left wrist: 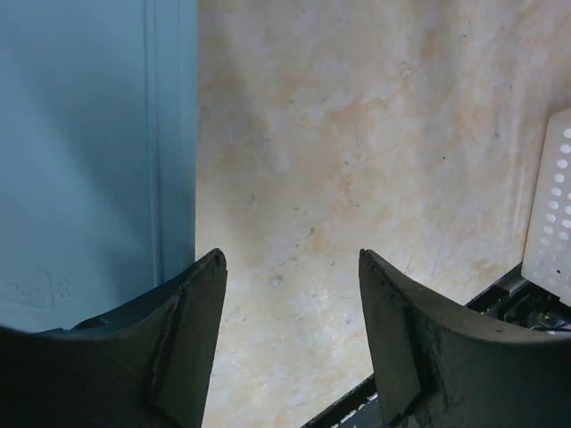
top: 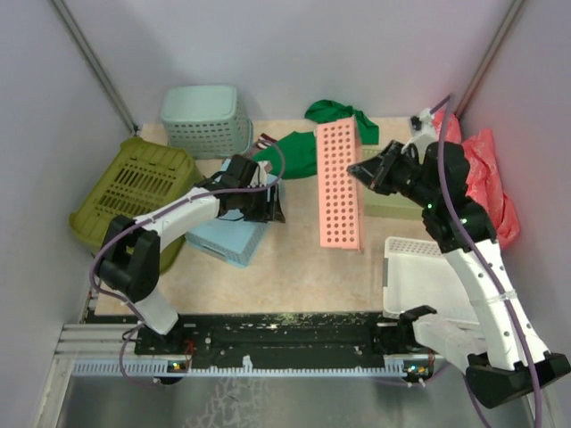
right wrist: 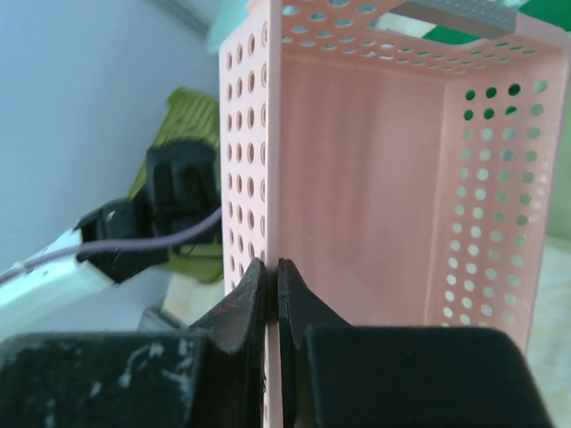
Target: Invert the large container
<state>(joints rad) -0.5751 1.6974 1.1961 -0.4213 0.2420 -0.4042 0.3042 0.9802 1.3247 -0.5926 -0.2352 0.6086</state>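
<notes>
Three pale walls (top: 294, 53) box in the beige mottled worktop (top: 303, 267). Large container (top: 134, 192), olive green, sits far left, tipped up against the left wall, well apart from both my tools. Long axis runs near-left to far-right. A slotted face looks up at the top camera; base or side, I can't tell. Its near corner is hidden behind my left arm (top: 183, 212), and the right wrist view catches only a sliver of it. Pink tray (top: 339, 185) hangs on edge above mid-worktop, my right tool (right wrist: 272, 267) clenched on its perforated wall. Blue box (top: 223, 241) lies partly under my left tool (left wrist: 290, 267), jaws released, nothing between them, bare worktop below.
</notes>
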